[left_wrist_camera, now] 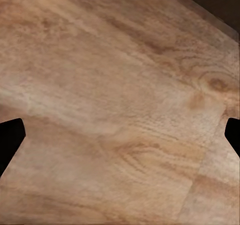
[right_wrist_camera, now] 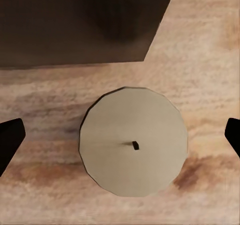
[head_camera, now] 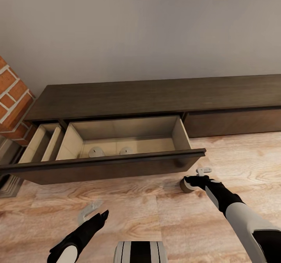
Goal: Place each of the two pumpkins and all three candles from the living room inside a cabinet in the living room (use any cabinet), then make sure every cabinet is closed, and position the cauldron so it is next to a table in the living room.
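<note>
While the cabinet [head_camera: 156, 95] stands against the wall with its wide drawer [head_camera: 117, 163] pulled out, two candles [head_camera: 96, 152] are seen upright inside it, side by side. A third candle [right_wrist_camera: 134, 141] stands on the wood floor [head_camera: 140, 208] just in front of the drawer's right end, and the right tool [head_camera: 194, 179] is held wide open directly over it, gripping nothing. Low over bare floor, the left tool [head_camera: 91, 212] is spread open and empty.
</note>
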